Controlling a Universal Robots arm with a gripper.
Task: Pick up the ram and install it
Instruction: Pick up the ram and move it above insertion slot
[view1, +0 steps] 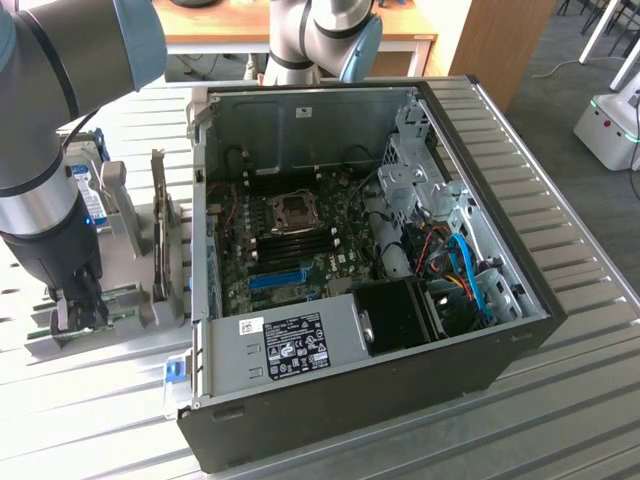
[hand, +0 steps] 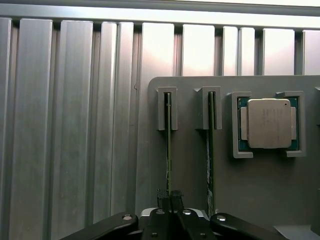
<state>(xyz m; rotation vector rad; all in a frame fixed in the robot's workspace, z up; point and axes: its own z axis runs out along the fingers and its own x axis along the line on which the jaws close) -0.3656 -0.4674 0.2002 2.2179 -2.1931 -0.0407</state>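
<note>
With our gripper (hand: 170, 204) pinched tight on the ram (hand: 168, 145) in the grey holder (hand: 260, 195), we judge a straight, untwisted pull along its slot safest.

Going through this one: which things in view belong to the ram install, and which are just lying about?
Part of the job:
- gripper, closed on the ram stick
- grey holder, where that stick stands
- open computer case and its motherboard

Just lying about:
- second ram stick in the neighbouring slot
- processor chip
- hard drive
</note>
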